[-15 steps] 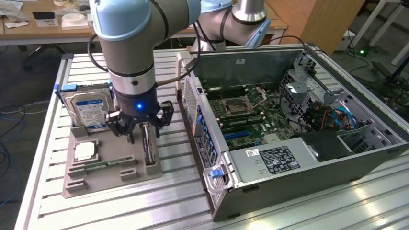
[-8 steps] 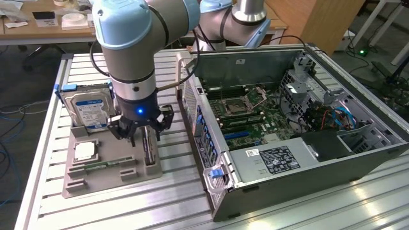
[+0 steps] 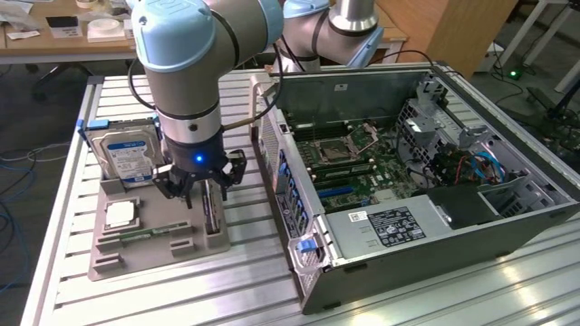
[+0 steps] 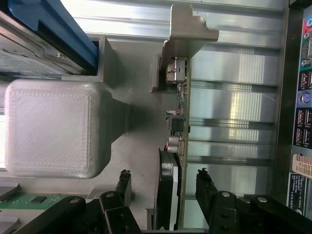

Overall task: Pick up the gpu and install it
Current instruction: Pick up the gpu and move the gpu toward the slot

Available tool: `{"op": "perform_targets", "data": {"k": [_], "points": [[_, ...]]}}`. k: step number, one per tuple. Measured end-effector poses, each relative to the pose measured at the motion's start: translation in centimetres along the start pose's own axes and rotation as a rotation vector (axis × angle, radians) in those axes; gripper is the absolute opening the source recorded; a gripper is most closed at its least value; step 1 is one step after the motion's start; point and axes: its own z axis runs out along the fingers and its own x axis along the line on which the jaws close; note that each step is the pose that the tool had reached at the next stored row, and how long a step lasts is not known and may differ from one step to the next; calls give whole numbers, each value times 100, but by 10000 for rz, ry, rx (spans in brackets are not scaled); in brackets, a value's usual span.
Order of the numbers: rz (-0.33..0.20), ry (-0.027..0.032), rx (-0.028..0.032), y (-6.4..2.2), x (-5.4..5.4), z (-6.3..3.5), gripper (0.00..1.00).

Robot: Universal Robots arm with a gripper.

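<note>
Wrist view: gripper [image 4: 163, 173] spread wide astride thin gpu [image 4: 178, 122]

Slatted aluminium table [image 3: 181, 299] with a grey parts holder [image 3: 145, 261] just beside an open computer case [image 3: 417, 261].

Robotics lab: an open computer case [image 3: 363, 92] is lying on a slatted aluminium bench [image 3: 163, 292]; cluttered wooden desks [image 3: 27, 42] are standing behind the case.

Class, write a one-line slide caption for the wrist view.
Open end effector straddles the gpu, which stands on edge in the grey holder, with a gap on each side.
</note>
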Motion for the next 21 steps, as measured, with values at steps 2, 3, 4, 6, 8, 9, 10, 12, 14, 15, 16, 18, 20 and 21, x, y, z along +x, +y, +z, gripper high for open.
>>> {"op": "perform_targets", "data": {"k": [2, 3, 4, 6, 8, 9, 10, 12, 14, 15, 16, 18, 20, 21], "points": [[0, 0, 0, 0, 0, 0, 64], [0, 0, 0, 0, 0, 0, 57], [0, 0, 0, 0, 0, 0, 57], [1, 0, 0, 0, 0, 0, 51], [0, -2, -1, 1, -2, 2, 44], [1, -4, -2, 0, -6, 5, 44], [1, -2, -2, 0, -7, 6, 44], [1, 0, 1, -1, -7, 10, 44], [0, -2, -1, -1, -7, 20, 44], [0, -2, -1, -1, -8, 28, 44], [1, -1, -1, -2, -8, 37, 44], [1, 1, 1, -2, -7, 46, 44], [1, 1, 2, -2, -7, 50, 44], [1, 0, 0, -2, -7, 52, 44]]}}
